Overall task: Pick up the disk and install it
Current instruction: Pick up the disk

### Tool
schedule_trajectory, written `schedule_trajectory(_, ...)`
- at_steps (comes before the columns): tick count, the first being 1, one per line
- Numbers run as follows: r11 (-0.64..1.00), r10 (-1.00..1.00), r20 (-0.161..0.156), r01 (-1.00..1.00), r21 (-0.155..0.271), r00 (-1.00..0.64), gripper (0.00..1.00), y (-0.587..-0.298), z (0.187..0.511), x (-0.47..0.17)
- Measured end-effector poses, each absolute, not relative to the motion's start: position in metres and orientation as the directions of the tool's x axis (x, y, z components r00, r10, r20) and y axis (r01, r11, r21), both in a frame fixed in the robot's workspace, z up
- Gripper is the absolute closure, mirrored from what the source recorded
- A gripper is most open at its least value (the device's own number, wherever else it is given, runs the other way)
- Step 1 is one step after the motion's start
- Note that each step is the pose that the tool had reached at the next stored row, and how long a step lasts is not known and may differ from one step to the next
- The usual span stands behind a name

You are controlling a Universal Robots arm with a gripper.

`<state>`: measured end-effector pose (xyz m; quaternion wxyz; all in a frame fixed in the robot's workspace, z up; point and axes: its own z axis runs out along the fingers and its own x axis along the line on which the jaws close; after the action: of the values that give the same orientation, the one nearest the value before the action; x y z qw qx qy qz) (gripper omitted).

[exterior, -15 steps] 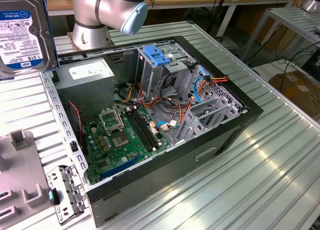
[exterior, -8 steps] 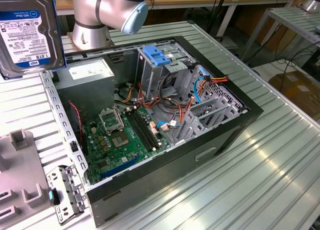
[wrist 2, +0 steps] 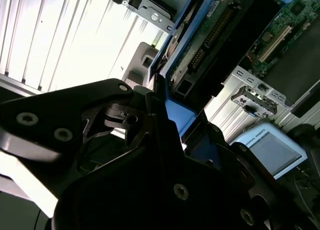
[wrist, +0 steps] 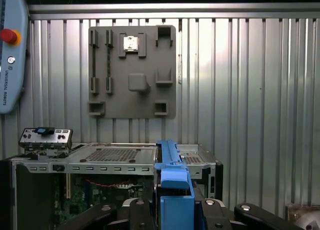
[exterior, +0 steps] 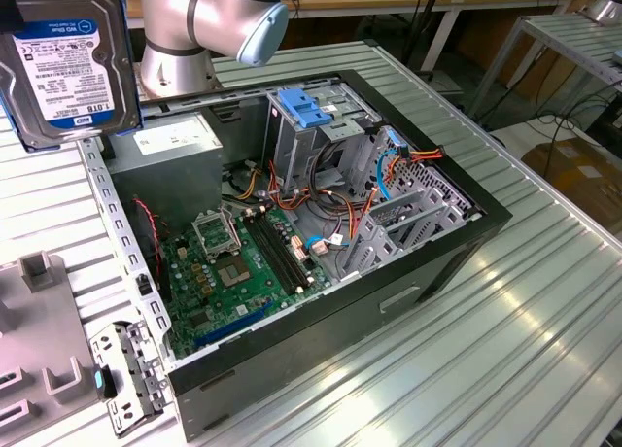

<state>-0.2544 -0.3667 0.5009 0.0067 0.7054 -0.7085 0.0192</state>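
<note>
Fingers (wrist: pixel 139 213) of the black gripper (wrist: pixel 175 210) clamp the blue plastic carrier of the disk (exterior: pixel 68 63), a flat dark metal hard drive with a white, blue-banded label. It hangs raised at the exterior view's left, not yet in the machine. Carrying looks to be the step in hand. Seating it calls for lining its rails up with the grey metal drive cage (exterior: pixel 288 155), further right inside the open black computer case (exterior: pixel 457 238).

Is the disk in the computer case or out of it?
Out. The disk is clamped in the tool, clear of the open computer case.
</note>
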Motion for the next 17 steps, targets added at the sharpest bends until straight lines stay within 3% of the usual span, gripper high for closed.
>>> schedule_trajectory(17,0.005,-0.999,0.037,-1.0,-0.018,-0.006,0.63,-0.385,0.501,-0.235)
